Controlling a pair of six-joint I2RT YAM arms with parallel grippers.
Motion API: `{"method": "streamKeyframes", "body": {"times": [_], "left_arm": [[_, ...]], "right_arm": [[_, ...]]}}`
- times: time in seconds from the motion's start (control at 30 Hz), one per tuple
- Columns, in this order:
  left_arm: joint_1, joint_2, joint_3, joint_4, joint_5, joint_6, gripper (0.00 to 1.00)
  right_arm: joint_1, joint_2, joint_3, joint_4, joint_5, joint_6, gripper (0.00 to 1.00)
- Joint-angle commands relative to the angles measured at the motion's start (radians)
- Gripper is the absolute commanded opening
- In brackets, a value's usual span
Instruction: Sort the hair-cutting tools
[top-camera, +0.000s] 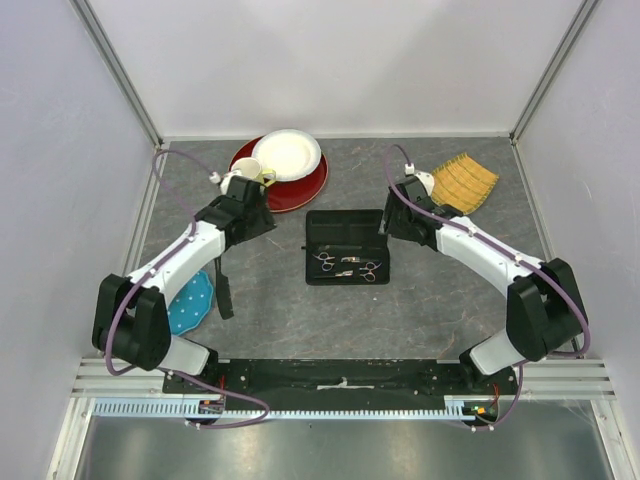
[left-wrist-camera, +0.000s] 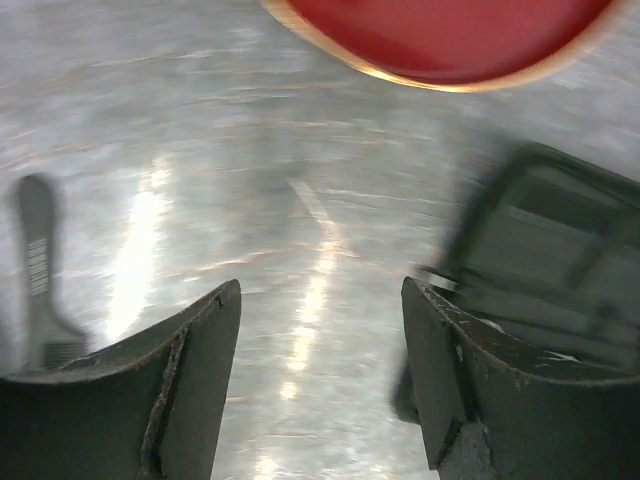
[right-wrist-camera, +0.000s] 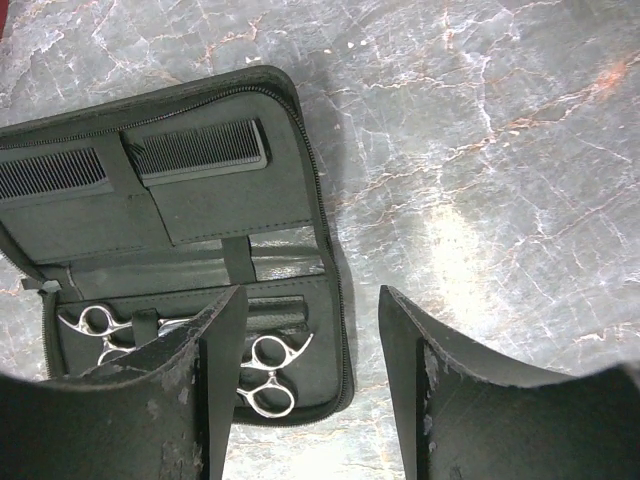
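A flat black case (top-camera: 345, 240) lies open mid-table with two pairs of silver ring-handled scissors (top-camera: 326, 262) (top-camera: 368, 270) strapped inside. In the right wrist view two black combs (right-wrist-camera: 200, 150) (right-wrist-camera: 50, 172) sit in its pockets, and scissor rings (right-wrist-camera: 265, 375) show beside my left finger. My right gripper (right-wrist-camera: 312, 292) (top-camera: 390, 222) hovers open over the case's right edge, holding nothing. A black handled comb (top-camera: 222, 290) (left-wrist-camera: 38, 270) lies on the table left of the case. My left gripper (left-wrist-camera: 321, 290) (top-camera: 262, 222) is open and empty over bare table between that comb and the case (left-wrist-camera: 560, 250).
A red plate (top-camera: 305, 185) (left-wrist-camera: 450, 40) with a white plate (top-camera: 287, 153) and a cup (top-camera: 245, 175) stands at the back. A teal plate (top-camera: 192, 305) lies near the left arm. A yellow slatted mat (top-camera: 463, 183) sits back right.
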Motion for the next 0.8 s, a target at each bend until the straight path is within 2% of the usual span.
{"method": "streamKeyframes", "body": {"times": [0.0,0.2,0.43,0.77], "left_arm": [[0.112,-0.044,-0.079,-0.146,-0.122,-0.114,0.72],[0.223,0.017,-0.106,-0.178,-0.127,-0.152,0.72],[0.287,0.103,-0.060,-0.229,-0.137,-0.133,0.70],[0.333,0.169,-0.083,-0.212,-0.047,-0.085,0.69]], "right_arm": [[0.001,-0.026,0.016,-0.050,0.041,-0.003,0.63],[0.001,-0.019,-0.027,-0.049,0.007,0.021,0.63],[0.002,-0.020,-0.036,-0.045,0.001,0.023,0.60],[0.001,-0.019,-0.049,-0.045,-0.007,0.024,0.59]]}}
